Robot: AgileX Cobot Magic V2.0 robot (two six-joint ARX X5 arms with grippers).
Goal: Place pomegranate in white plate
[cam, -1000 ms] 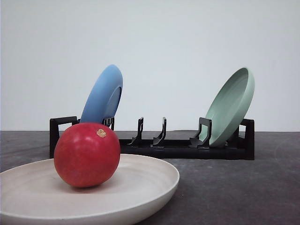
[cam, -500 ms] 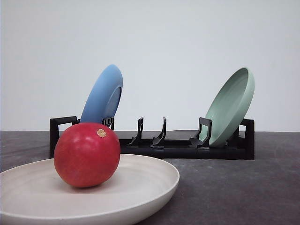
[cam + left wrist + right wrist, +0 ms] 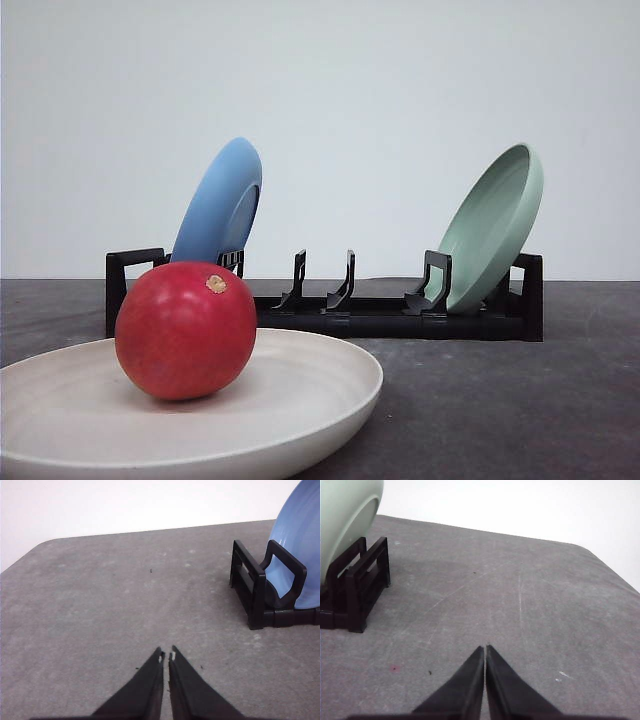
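Observation:
The glossy red pomegranate [image 3: 186, 330] rests inside the white plate [image 3: 320, 385] at the near left of the front view, its tan stem nub facing up. My left gripper [image 3: 166, 656] hovers over bare grey table beside the rack's blue-plate end, its black fingers pressed together with nothing between them. My right gripper [image 3: 485, 649] is likewise shut and empty above the table, beside the rack's green-plate end.
A black dish rack [image 3: 330, 305] stands across the back of the table. A blue plate [image 3: 220, 205] leans in its left slot and a pale green plate [image 3: 492, 226] in its right slot. The grey tabletop [image 3: 500, 400] stretches to the right of the white plate.

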